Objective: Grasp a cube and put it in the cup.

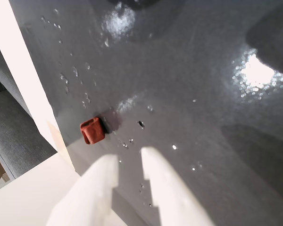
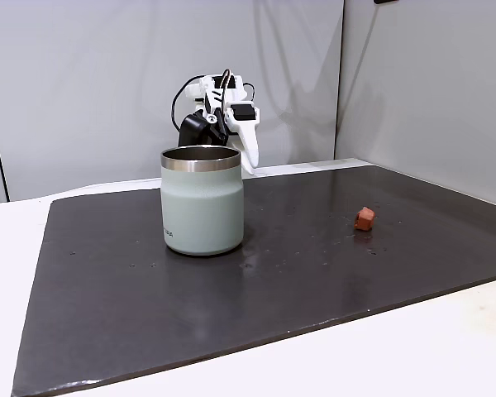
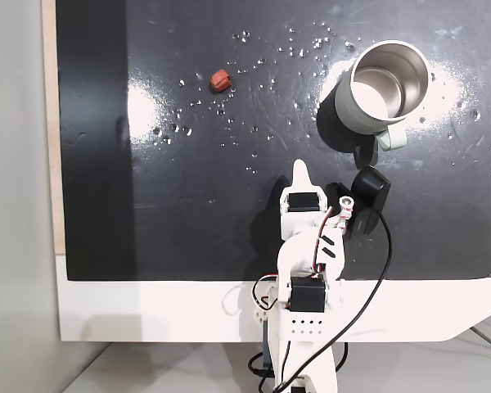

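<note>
The cube [image 1: 93,131] is a small red-orange block lying on the dark mat, a little ahead and to the left of my gripper [image 1: 130,157] in the wrist view. The white fingers stand slightly open with nothing between them. In a fixed view the cube [image 2: 364,219] lies right of the sage-green cup [image 2: 202,207], and my gripper [image 2: 250,153] hangs behind the cup. From above, the cube [image 3: 220,79] is at the upper left, the cup [image 3: 350,115] stands upright at the upper right, and my gripper [image 3: 300,172] is below and between them.
A dark, glossy mat [image 2: 314,265] covers most of the white table [image 2: 446,347]. Its left edge [image 1: 40,94] runs close to the cube in the wrist view. The arm's base and cables [image 3: 307,311] sit at the near table edge. Grey wall panels stand behind.
</note>
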Available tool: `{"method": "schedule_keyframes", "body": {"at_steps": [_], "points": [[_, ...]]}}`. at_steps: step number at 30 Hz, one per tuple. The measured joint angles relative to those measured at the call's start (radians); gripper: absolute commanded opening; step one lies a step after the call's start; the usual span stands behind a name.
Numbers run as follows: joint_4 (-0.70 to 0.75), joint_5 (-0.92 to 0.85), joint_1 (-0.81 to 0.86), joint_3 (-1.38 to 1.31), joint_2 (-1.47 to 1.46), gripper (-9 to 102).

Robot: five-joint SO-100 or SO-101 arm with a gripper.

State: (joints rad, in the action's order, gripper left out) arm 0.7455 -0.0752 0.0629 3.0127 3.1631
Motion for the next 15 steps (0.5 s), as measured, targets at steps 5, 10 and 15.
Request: {"method": "schedule_keyframes", "body": {"at_steps": [5,10,15], "points": [[0.0,0.037,0.003,0.0,0.0,0],[0.0,0.046,0.006,0.0,0.0,0],[0.0,0.046,0.011,0.0,0.0,0]]}}
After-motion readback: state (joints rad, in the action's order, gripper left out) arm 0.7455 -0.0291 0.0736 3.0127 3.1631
